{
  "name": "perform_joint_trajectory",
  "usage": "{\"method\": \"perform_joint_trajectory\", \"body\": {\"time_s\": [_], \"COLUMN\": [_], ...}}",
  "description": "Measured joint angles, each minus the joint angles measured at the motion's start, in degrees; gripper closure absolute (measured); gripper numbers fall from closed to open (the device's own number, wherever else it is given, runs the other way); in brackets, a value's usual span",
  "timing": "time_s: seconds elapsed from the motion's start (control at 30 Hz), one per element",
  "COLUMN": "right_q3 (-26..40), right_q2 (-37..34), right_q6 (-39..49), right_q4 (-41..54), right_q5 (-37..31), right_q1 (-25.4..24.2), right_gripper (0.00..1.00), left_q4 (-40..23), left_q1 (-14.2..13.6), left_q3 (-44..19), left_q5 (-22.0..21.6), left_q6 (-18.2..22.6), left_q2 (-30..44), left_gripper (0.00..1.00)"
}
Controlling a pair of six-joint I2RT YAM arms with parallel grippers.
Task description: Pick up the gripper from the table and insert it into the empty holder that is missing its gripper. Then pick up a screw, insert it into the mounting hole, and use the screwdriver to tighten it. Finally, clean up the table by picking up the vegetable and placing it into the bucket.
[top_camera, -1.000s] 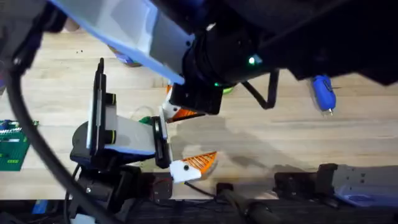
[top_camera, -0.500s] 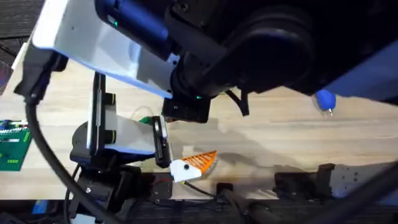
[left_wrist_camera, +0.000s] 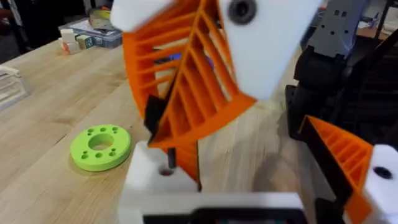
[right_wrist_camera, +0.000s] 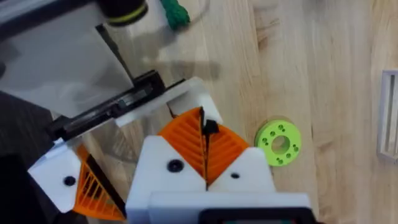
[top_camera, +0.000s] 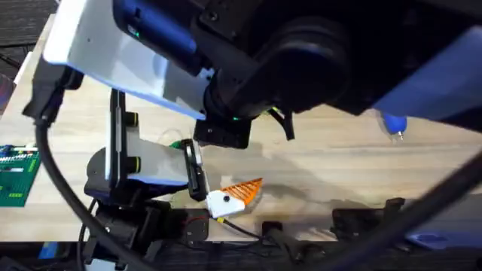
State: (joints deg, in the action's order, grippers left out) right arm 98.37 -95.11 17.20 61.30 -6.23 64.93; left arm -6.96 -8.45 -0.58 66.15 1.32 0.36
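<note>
I've got the right tool [right_wrist_camera: 203, 119] clenched, its two orange ribbed pads pressed together on the screw, a small black piece at the fingertips. The gripper sits in the holder [left_wrist_camera: 146, 179], the white finger mount of the left tool [left_wrist_camera: 249, 155], and the screw is at the mounting hole [left_wrist_camera: 166, 171]; I can't tell if it's seated. The left tool is released, fingers well apart: the holder with its orange gripper on one side, the other finger [left_wrist_camera: 373, 177] with its own orange pad on, clear of the right tool. From overhead the right arm rises close under the camera, large and dark, crossing over to the left side of the table [top_camera: 316, 162] and covering where the two tools meet; the left arm sits low at the lower left with its padded finger pointing to the right. The vegetable [top_camera: 177, 144] lies on the table just behind the left arm's wrist, apart from both tools. The screwdriver [top_camera: 392, 124] lies far right on the table, well apart from everything, partly under the right arm. A lime disc [left_wrist_camera: 99, 146] lies flat on the table near the holder, not touching it.
</note>
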Motion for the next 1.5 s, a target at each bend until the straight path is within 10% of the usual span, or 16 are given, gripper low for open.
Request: {"method": "perform_joint_trajectory", "body": {"time_s": [0.83, 1.1, 1.5], "right_q3": [0.04, 0.32, 0.42], "right_q2": [-2.47, -2.34, -2.23], "right_q6": [-0.01, 0.22, -15.09], "right_q4": [-0.92, -0.63, -7.69], "right_q5": [0.01, -1.36, -0.55], "right_q1": [0.0, -0.48, -8.34], "right_gripper": [0.981, 0.047, 0.01], "left_q4": [0.04, 0.04, 0.17], "left_q1": [0.0, 0.0, -0.07], "left_q3": [0.0, 0.0, 0.02], "left_q5": [-0.2, -0.39, -1.14], "left_q6": [-0.03, -0.05, 0.0], "left_q2": [0.0, 0.0, 0.0], "left_gripper": [0.008, 0.008, 0.009]}}
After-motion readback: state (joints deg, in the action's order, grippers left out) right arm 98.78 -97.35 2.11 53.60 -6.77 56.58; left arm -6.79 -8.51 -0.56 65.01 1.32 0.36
